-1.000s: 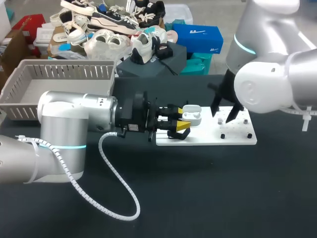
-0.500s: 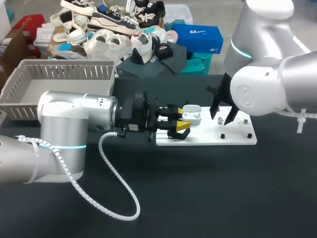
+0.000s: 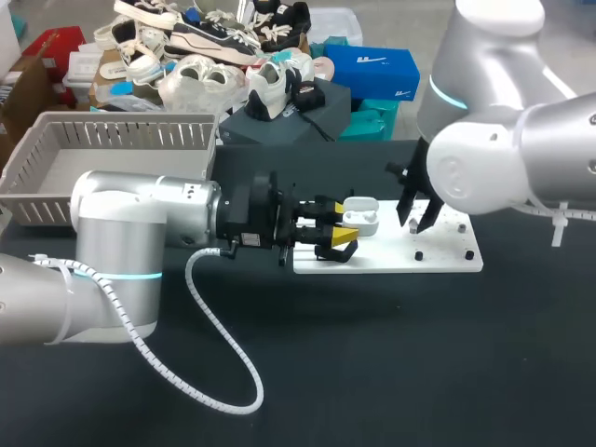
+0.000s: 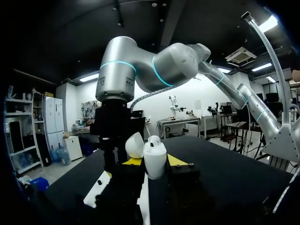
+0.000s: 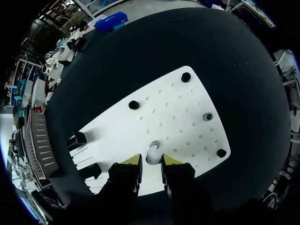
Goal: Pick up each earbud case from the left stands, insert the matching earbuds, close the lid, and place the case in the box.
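The left hand (image 3: 337,226) grips the open earbud case (image 3: 361,216), mid-frame. I cannot tell if the right hand (image 5: 152,161) pinches the tiny earbud (image 5: 152,152); a loose pinch could drop it.

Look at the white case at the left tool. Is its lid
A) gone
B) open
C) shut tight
B: on the case between the fingers of the left tool, the lid is tipped back, still joined on, so the top stands open.
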{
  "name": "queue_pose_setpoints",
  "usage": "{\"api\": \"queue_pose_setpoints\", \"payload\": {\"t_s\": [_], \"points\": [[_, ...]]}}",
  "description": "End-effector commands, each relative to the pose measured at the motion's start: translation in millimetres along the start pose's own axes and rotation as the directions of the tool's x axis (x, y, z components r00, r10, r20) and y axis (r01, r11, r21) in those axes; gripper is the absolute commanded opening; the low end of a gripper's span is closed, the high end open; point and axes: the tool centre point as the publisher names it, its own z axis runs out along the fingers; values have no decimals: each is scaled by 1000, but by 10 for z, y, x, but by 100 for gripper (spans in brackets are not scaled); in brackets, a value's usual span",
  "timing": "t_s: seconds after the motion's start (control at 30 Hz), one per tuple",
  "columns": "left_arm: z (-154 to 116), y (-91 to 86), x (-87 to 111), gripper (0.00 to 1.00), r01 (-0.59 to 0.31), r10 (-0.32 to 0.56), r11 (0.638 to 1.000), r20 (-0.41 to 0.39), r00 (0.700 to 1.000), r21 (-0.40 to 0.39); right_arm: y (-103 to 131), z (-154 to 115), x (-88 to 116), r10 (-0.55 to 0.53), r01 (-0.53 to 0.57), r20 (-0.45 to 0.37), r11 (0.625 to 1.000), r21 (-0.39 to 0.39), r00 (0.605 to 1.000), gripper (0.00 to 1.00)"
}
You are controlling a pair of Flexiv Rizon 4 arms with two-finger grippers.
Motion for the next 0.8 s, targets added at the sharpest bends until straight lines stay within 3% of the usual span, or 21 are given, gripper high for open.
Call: {"api": "queue_pose_setpoints", "payload": {"t_s": [0.03,0.2,0.37,0.8], "points": [[0,-13,0,0,-2,2,1000,0,1000,-4,23,18,-28,0,0,-7,1000,6,1000,25],[0,-13,0,0,-2,2,1000,0,1000,-4,17,38,-39,3,-3,-11,1000,12,1000,21],[0,-13,0,0,-2,2,1000,0,1000,-4,15,42,-47,5,-5,-11,1000,16,1000,0],[0,-13,0,0,-2,2,1000,0,1000,-4,-24,-115,-6,24,-24,-1,1000,2,1000,0]]}}
